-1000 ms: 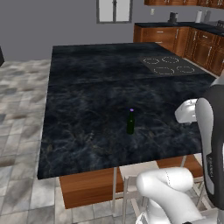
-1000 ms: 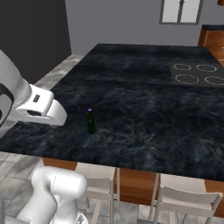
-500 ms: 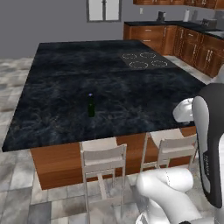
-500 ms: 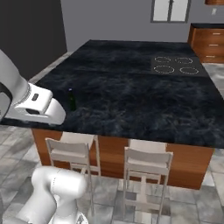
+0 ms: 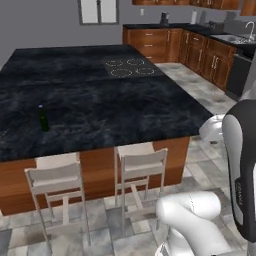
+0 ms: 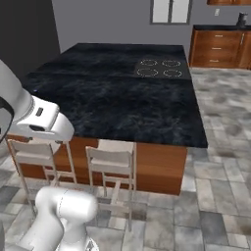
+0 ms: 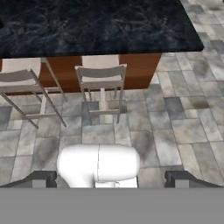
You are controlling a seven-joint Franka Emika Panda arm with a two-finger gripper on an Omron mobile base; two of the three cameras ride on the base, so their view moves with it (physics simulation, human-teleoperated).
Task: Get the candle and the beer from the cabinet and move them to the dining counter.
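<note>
Now the pincer [image 7: 111, 183] hangs wide apart and empty, aimed down at the floor. Beer [image 5: 43, 119] stands upright on the dining counter [image 5: 125, 110], well ahead of the pincer, so it looks delivered; presumably the candle comes next.

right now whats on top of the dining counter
On the dining counter stands the beer, upright near its front left edge, and the inset cooktop sits further back. No candle shows on it.
</note>
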